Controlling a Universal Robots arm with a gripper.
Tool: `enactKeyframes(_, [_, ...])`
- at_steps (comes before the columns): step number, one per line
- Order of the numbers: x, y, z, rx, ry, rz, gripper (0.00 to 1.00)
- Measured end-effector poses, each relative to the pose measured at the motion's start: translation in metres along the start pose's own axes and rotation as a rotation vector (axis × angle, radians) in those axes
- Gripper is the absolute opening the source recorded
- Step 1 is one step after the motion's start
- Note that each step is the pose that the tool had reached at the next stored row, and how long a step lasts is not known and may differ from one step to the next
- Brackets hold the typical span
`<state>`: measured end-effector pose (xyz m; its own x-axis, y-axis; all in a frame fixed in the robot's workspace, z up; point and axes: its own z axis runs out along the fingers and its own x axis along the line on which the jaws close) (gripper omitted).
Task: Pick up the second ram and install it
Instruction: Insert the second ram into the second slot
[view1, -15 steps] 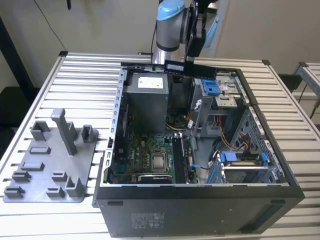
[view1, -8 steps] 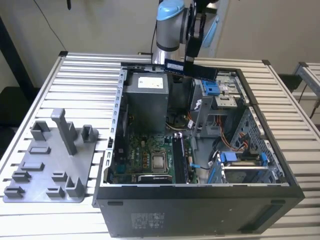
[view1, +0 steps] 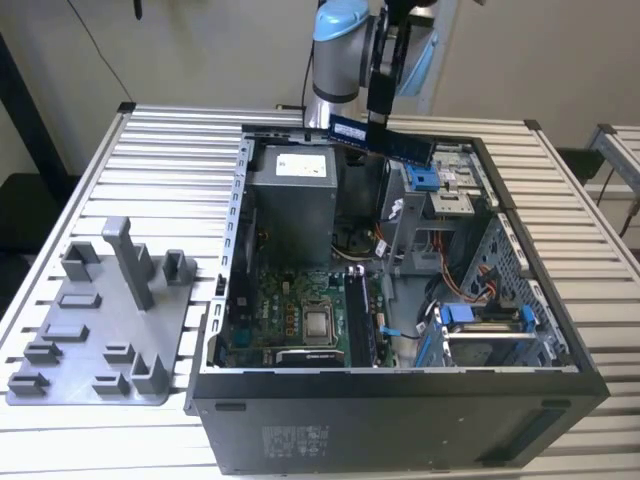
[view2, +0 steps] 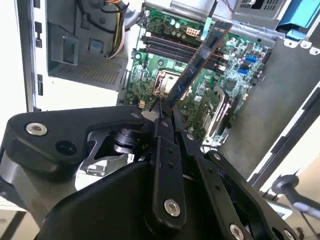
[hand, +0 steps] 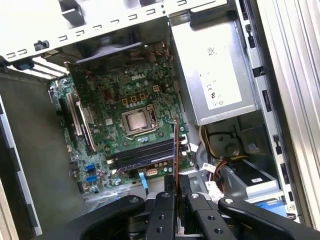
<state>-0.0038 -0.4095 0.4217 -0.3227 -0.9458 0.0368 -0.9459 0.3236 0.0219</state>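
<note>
The second ram (view1: 392, 143) is a thin dark-blue stick held aslant above the back of the open computer case (view1: 400, 400), with my gripper (view1: 379, 118) shut on its middle from above. In the second wrist view the ram (view2: 197, 62) juts out from the gripper (view2: 162, 114) over the green motherboard (view2: 170, 75). The first wrist view shows the ram (hand: 176, 145) edge-on, hanging over the dark memory slots (hand: 142, 154) beside the processor socket (hand: 137, 121). The gripper (hand: 176, 192) pinches its middle.
A grey power supply (view1: 292, 205) fills the case's back corner on the exterior view's left. Drive bays with blue clips (view1: 480, 320) and loose cables (view1: 400, 240) crowd the exterior view's right. A grey fixture tray (view1: 60, 385) with upright posts lies on the slatted table (view1: 170, 170).
</note>
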Motion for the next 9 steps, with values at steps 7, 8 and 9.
enactKeyframes(7, [0.0000,0.0000,0.0004,-0.0034,-0.0021,0.093,0.14])
enactKeyframes(8, [0.0000,0.0000,0.0004,-0.0039,-0.0023,0.107,0.14])
enactKeyframes(9, [0.0000,0.0000,0.0005,-0.0044,-0.0027,0.120,0.14])
